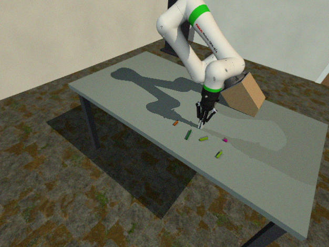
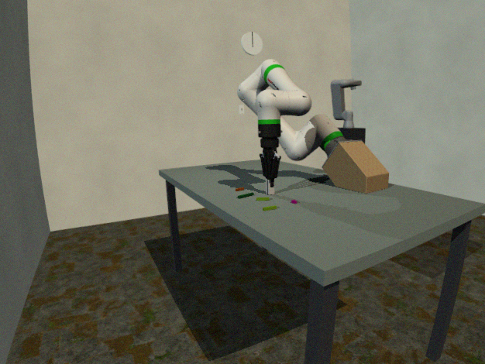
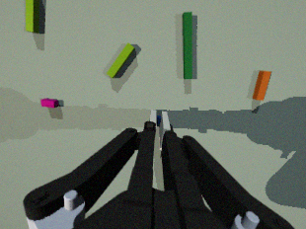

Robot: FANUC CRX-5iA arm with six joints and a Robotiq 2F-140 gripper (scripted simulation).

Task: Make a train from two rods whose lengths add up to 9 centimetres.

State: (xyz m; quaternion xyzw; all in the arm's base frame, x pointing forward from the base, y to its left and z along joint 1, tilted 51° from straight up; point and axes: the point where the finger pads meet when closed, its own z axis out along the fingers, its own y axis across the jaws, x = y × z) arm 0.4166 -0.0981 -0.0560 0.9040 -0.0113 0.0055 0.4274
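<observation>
My gripper [image 1: 201, 126] [image 2: 270, 191] [image 3: 157, 118] points straight down with its fingertips low over the table [image 1: 127, 79]. It is shut on a tiny blue rod [image 3: 158, 118], which shows only as a blue speck between the white pads in the wrist view. A green rod [image 1: 188, 134] [image 2: 245, 194] [image 3: 188, 44] lies flat a little in front of the gripper. An orange rod [image 1: 175, 123] [image 2: 239, 189] [image 3: 262, 85] lies to its right. Two lime rods lie flat, one [image 1: 203, 138] [image 2: 263, 199] [image 3: 120, 60] near the green rod, the other [image 1: 218, 153] [image 2: 270, 208] [image 3: 31, 14] nearer the table's front edge. A magenta rod [image 1: 225, 140] [image 2: 294, 201] [image 3: 49, 103] lies to the left.
A tan wedge-shaped box [image 1: 244, 95] [image 2: 354, 168] stands on the table behind the gripper, by the arm's base. The rods lie well in from the table's front edge.
</observation>
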